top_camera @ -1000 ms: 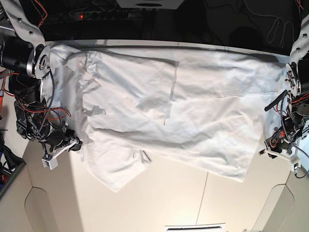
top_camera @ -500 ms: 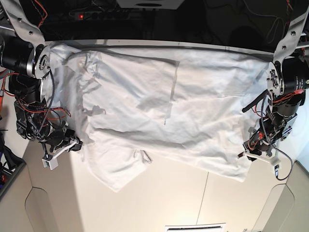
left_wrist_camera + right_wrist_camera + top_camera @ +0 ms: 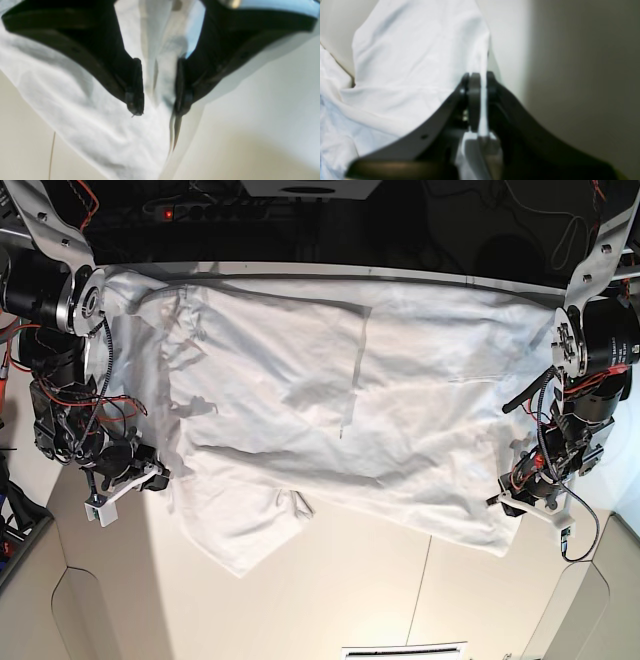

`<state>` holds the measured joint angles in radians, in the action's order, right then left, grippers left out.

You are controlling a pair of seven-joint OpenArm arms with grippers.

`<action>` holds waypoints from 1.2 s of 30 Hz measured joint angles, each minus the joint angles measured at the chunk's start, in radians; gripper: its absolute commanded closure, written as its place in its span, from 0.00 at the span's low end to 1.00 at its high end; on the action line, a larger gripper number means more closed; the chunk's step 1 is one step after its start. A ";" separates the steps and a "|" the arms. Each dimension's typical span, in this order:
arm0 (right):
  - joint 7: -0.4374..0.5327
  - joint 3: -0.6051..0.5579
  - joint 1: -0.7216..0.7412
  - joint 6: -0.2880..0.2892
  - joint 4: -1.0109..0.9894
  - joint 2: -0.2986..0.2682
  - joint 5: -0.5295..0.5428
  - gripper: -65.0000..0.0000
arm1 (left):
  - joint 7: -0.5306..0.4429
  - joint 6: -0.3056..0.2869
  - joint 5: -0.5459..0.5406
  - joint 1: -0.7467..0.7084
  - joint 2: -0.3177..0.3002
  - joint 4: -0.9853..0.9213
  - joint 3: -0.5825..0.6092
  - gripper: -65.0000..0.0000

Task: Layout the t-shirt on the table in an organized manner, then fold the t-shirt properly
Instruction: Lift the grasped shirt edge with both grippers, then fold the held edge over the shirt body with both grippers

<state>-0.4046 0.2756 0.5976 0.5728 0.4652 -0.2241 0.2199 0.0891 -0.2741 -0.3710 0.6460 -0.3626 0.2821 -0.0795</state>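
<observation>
White matte surface (image 3: pixel 400 600), wide, w/ a thin dark seam line (image 3: pixel 427 565) running front to back in the near part. On it: white t-shirt (image 3: pixel 400 410), spread out flat but wrinkled, covering most of the far half, from one side edge to the other. Short sleeve (image 3: pixel 240 530) sticks out toward the near side. Near part of surface bare. Shirt's far hem lies along the back edge.

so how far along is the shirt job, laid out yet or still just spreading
Mostly spread: the t-shirt lies open across the table, though wrinkled, with a flap doubled over near the middle. In hand: the right gripper is shut on the shirt's edge, while the left gripper stands open astride the opposite edge, not yet pinching. Left: smoothing it flat, then all the folding.
</observation>
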 measured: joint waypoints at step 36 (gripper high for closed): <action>-0.165 0.000 -0.016 -0.008 0.196 0.001 0.053 1.00 | 0.015 -0.078 -0.005 -0.062 -0.074 0.195 0.001 1.00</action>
<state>-0.5697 0.2756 0.5816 0.5652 0.6609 -0.2234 0.2729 0.1040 -0.3523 -0.3756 0.5842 -0.4362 0.4767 -0.0788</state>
